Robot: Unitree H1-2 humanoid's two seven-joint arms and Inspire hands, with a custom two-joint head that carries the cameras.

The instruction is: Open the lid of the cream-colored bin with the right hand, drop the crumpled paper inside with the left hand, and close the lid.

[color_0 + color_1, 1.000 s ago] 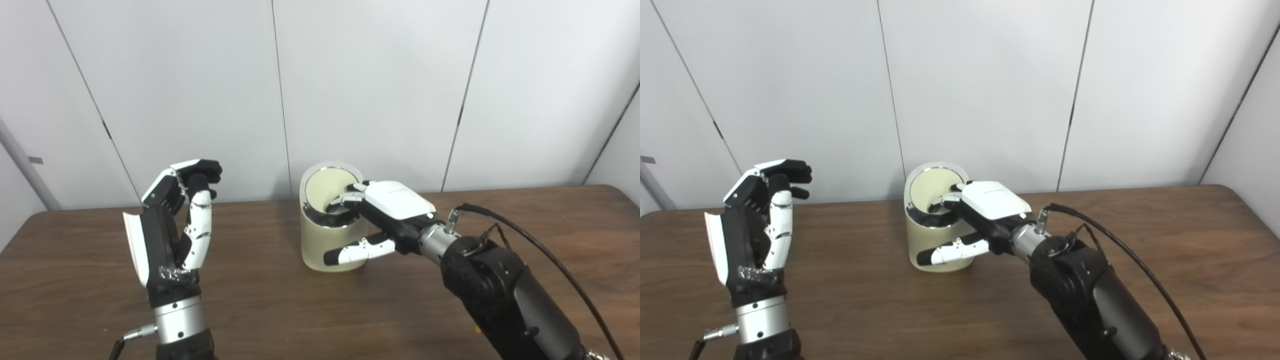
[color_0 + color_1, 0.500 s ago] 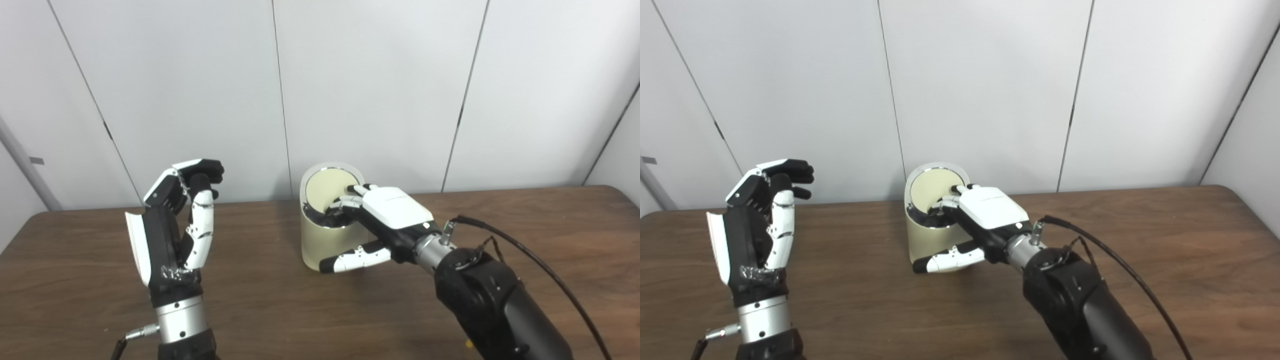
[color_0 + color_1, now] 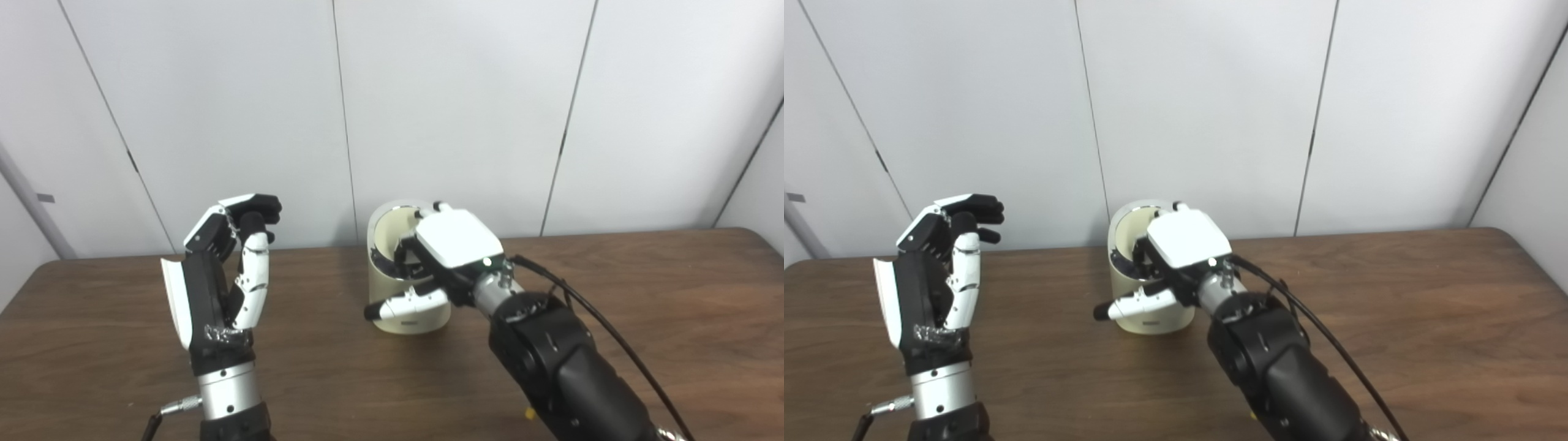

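- The right arm point(image 3: 563, 367) comes in from 5 o'clock, black, with a dark cable point(image 3: 618, 349) looping off its wrist.
- The left arm point(image 3: 226, 398) rises from 7 o'clock, its forearm standing upright over the brown bench point(image 3: 643, 288).
- The left hand point(image 3: 220, 275) is held well above the bench, at 9 o'clock from the bin and well apart from it. Its fingers point(image 3: 260, 211) are curled forward over the palm with the thumb point(image 3: 251, 288) standing beside them; nothing shows between them, so it grips nothing that I can see.
- No crumpled paper shows in either view; whether it lies inside the bin cannot be told.
- The right hand point(image 3: 441, 257) lies over the top of the bin point(image 3: 398, 306), its white back upward. Its fingers reach down into the mouth and are mostly hidden under the hand, so how far they are closed cannot be told, nor whether they grip anything. Its thumb point(image 3: 404, 305) stretches across the front wall of the bin toward 9 o'clock.
- The cream bin stands upright near the middle of the bench, toward the far edge.
- Its lid point(image 3: 387, 229) is tipped up at the back, inner face toward the camera, so the bin is open.
- Behind the bench is a pale panelled wall point(image 3: 459, 110).
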